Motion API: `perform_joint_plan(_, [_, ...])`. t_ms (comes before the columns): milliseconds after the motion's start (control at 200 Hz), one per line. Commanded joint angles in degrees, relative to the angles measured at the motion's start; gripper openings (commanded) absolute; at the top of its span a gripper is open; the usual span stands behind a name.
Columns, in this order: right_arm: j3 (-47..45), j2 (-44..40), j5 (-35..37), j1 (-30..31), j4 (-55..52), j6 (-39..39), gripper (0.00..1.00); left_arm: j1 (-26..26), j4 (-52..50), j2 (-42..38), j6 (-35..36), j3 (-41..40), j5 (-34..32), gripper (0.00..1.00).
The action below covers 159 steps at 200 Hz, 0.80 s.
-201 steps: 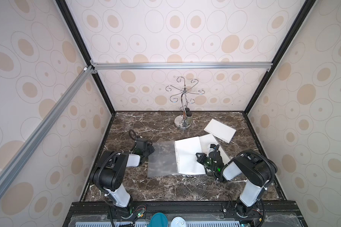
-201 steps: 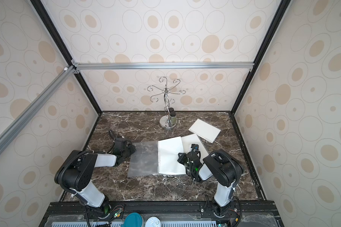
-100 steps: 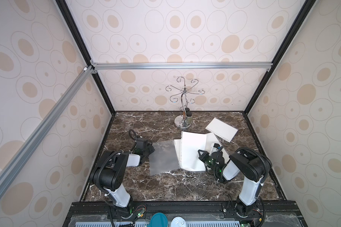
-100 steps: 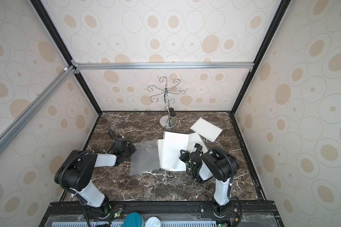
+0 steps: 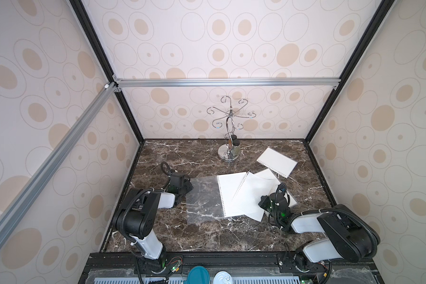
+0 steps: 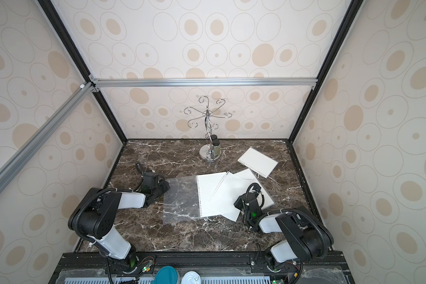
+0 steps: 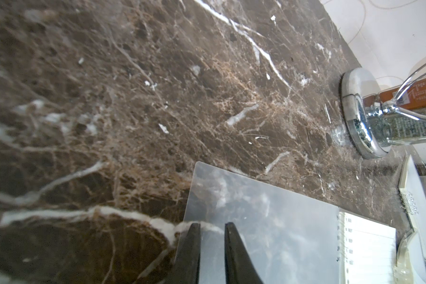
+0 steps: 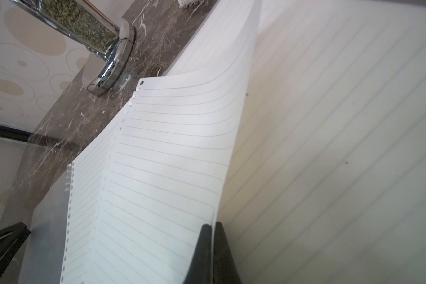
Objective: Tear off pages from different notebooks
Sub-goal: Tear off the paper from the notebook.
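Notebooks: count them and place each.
3: open notebook at centre; closed notebook back right; third notebook right of centre, largely covered by the held page.

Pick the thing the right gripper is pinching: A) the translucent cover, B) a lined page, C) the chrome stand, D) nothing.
B: in the right wrist view the right gripper is shut on the edge of a lined page with punched holes.
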Motion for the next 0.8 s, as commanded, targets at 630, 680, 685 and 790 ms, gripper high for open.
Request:
perform_joint_plan(630, [16.2, -17.6, -8.8, 9.7, -17.3, -12.2, 0.0, -2.0, -35.4, -32.8, 8.5, 6.4, -12.6, 0.43])
perform_joint_plan(680, [19.4, -14.4, -9.7, 12.2, -18.0, -13.0, 0.0, -2.0, -35.7, -36.9, 10.1, 5.2, -16.2, 0.43])
perform_joint_plan(685, [19.8, -14.1, -9.8, 12.5, -18.1, -13.1, 0.0, -2.0, -35.6, -37.3, 10.2, 5.0, -16.6, 0.43])
perform_joint_plan(790, [26.0, -6.2, -11.7, 18.1, -17.3, -12.3, 0.0, -1.9, -35.2, -46.0, 11.7, -0.1, -25.9, 0.63])
